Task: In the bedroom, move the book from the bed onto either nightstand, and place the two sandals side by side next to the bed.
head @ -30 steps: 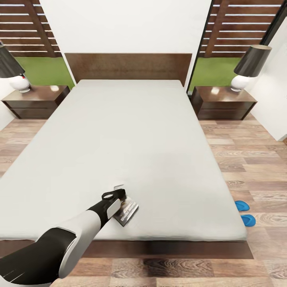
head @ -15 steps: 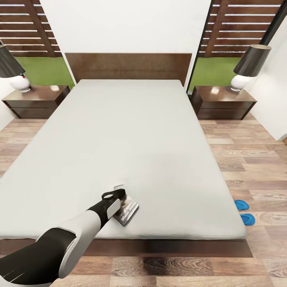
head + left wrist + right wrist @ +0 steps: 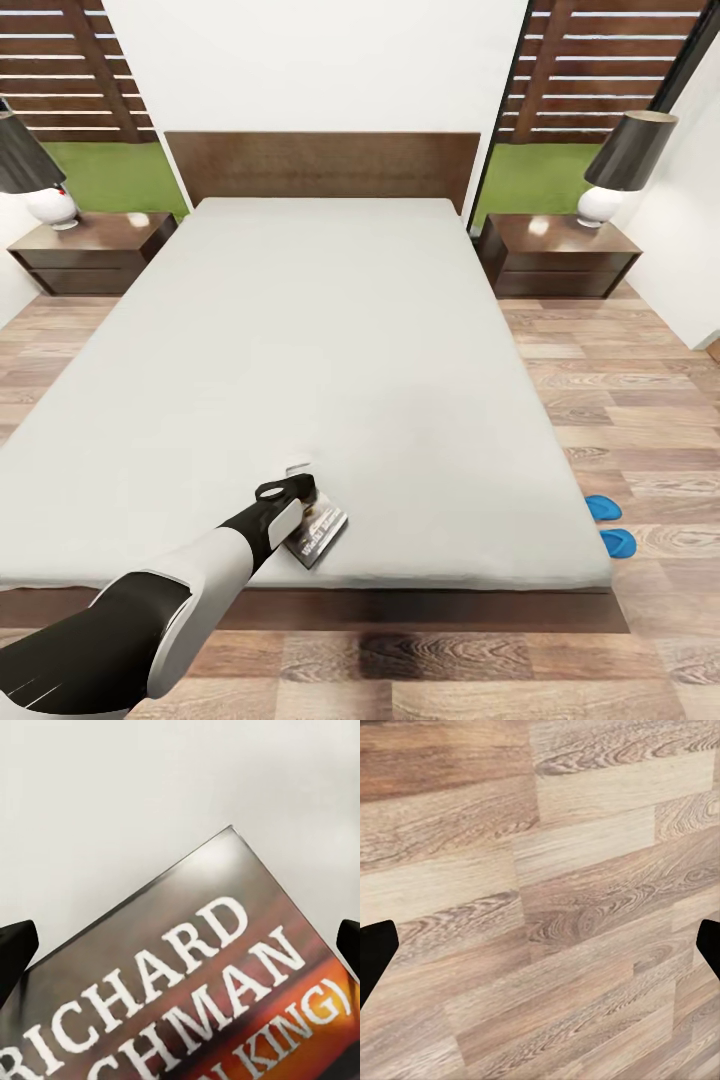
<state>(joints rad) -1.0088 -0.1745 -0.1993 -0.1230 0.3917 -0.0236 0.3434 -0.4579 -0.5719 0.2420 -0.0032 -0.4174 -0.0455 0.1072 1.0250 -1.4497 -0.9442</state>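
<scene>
The book [image 3: 318, 533] is held in the left pincer above the grey mattress of the bed [image 3: 340, 340], near the foot edge and a little toward the robot's left of the middle. The left pincer [image 3: 297, 487] sits at the book's far-left corner at the end of the white-and-black arm. In the left wrist view its two black fingertips [image 3: 15, 949] stand wide apart at either side, spread by the book [image 3: 202, 1005] they grip, whose dark cover carries white lettering and an orange band (the author's name reads plainly).

The right pincer [image 3: 540, 952] is likewise spread, its dark fingertips at the edges of the right wrist view, hanging over bare wood-plank floor [image 3: 547, 907].

The two sandals [image 3: 610, 526], bright blue, lie on the floor [image 3: 620, 400] just beside the bed's right foot corner, close together, one nearer the headboard than the other. A nightstand [image 3: 90, 252] stands at each side of the headboard, the other nightstand [image 3: 560, 258] on the right, each with a dark-shaded lamp [image 3: 620, 165] on top.
</scene>
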